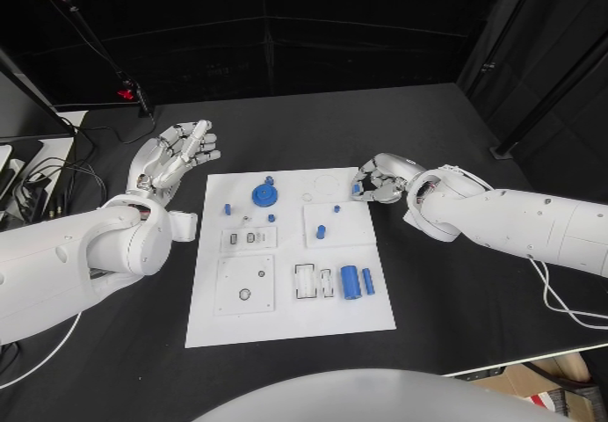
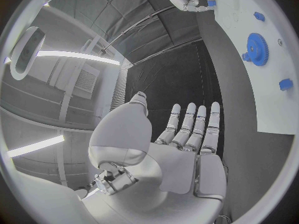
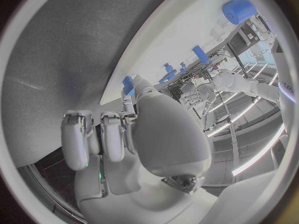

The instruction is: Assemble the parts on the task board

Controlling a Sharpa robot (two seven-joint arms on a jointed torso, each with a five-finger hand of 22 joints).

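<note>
From the head camera I see the task board (image 1: 289,325) lying mid-table, with the left hand (image 1: 175,156) off its 10 o'clock corner over bare table, fingers straight and close together, holding nothing. The right hand (image 1: 380,178) sits at the board's 2 o'clock edge, fingers curled in on a small blue part (image 1: 358,187). On the board I count 1 blue gear (image 1: 265,194) near 12 o'clock, 2 blue cylinders (image 1: 350,282) lying side by side toward 4 o'clock, and 4 small blue pieces: 2 left of centre, 2 right of centre. On my left wrist camera the left hand (image 2: 187,144) is flat and empty, and I count 1 gear (image 2: 256,49) on the board (image 2: 274,109). On my right wrist camera the right hand (image 3: 124,139) pinches the blue part (image 3: 127,83) at the fingertips, over the board's (image 3: 181,40) edge.
</note>
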